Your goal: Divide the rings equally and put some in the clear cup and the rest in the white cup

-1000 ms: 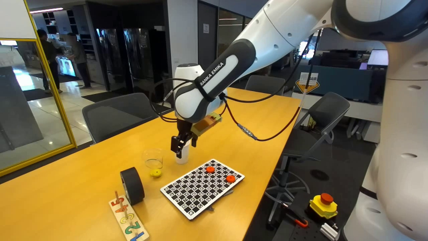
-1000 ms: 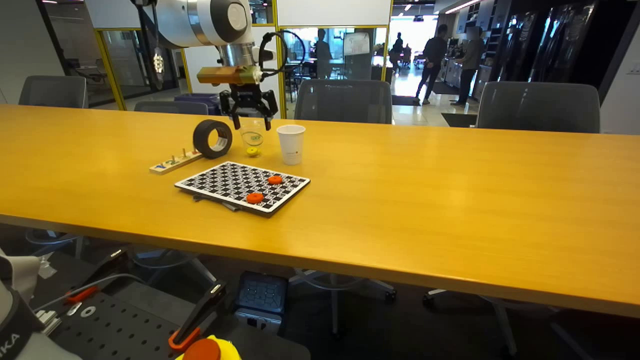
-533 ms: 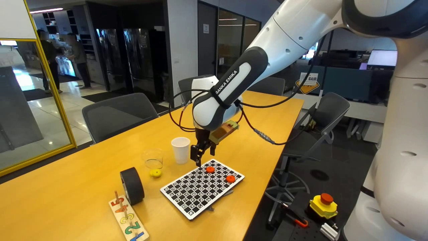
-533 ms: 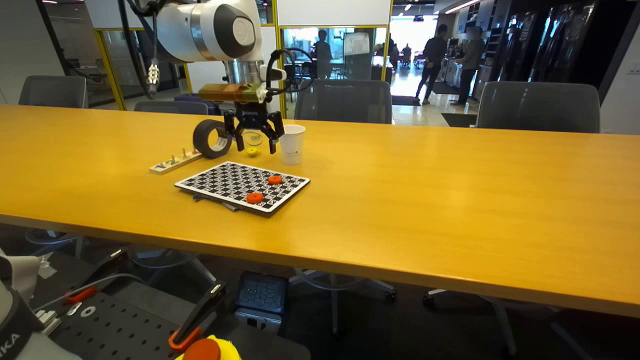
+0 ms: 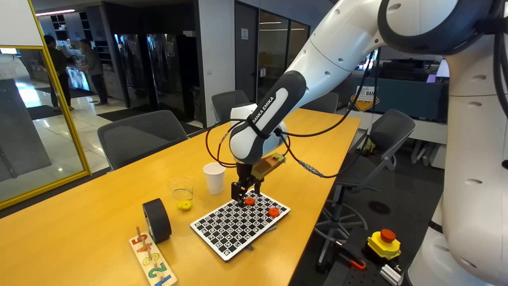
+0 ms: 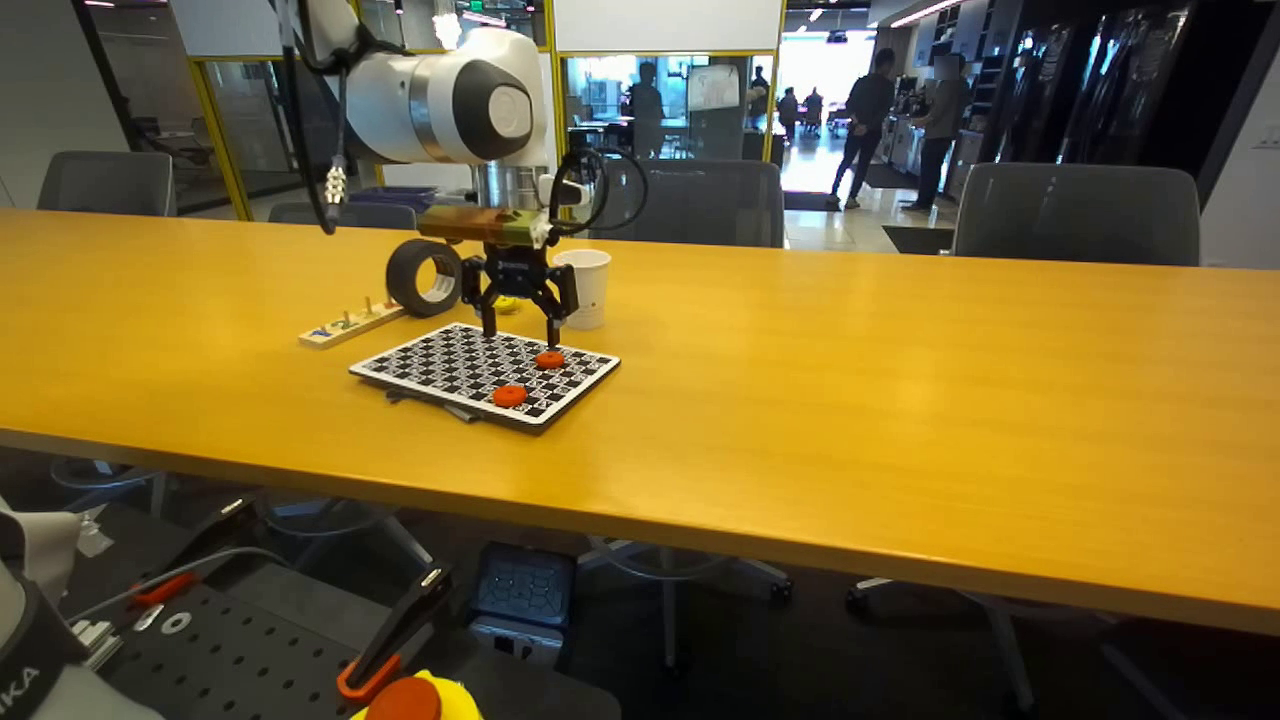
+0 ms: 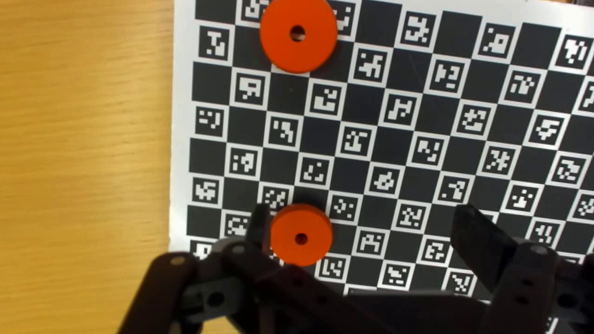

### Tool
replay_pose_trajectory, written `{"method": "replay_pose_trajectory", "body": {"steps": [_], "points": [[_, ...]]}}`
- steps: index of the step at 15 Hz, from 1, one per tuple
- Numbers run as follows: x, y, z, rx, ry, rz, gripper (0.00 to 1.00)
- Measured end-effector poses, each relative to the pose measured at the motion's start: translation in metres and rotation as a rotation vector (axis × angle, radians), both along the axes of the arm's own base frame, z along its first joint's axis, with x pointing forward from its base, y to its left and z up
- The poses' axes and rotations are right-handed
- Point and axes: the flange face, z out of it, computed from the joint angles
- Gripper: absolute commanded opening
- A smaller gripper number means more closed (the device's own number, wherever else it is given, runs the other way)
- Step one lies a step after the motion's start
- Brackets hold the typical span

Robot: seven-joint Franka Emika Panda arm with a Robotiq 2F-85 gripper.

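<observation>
The claw [image 7: 363, 215] stands spread over the checked board [image 7: 366, 134], its two fingers [image 7: 478, 241] wide apart. The near ring [image 7: 314, 232], red, lies flat on the board and, in the wrist view, within the gap, well off the middle and just beside one finger; whether they touch I cannot tell. In an exterior view a fingertip [image 6: 553, 334] shows right at the ring's upper edge. The far ring [image 7: 298, 54], red too, lies flat on the board near a corner, outside the gap, well apart from both fingers. Just off the board's edge, near the claw, the white cup [image 5: 214, 180] stands upright. Near it is the clear cup [image 5: 182, 187], with a yellow ring [image 5: 181, 205] showing at its foot; I cannot tell whether that ring is inside. Farther along the table [image 6: 850, 400] the black roll [image 5: 160, 220] stands on its rim, the wooden peg strip [image 5: 152, 262] just beside it. Past these, dark chairs [image 6: 1080, 215] line the table's far side. Farther back, two people [image 5: 93, 63] stand well apart from the table.
</observation>
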Motion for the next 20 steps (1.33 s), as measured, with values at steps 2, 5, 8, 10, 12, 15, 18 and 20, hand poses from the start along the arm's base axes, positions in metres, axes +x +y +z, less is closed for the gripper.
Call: {"method": "replay_pose_trajectory", "body": {"steps": [2,5,8,10,12,15,18,20], "points": [[0.003,-0.007,-0.012,0.011,0.017,-0.007,1.0],[0.01,-0.02,-0.022,0.028,0.026,-0.022,1.0],[0.019,-0.031,-0.022,0.035,0.016,-0.031,1.0],[0.023,-0.036,-0.019,0.037,0.006,-0.034,1.0],[0.026,-0.039,-0.018,0.038,0.001,-0.036,1.0],[0.028,-0.04,-0.022,0.038,0.005,-0.034,1.0],[0.027,-0.038,-0.028,0.041,0.015,-0.03,1.0],[0.027,-0.037,-0.031,0.042,0.02,-0.029,0.72]]}}
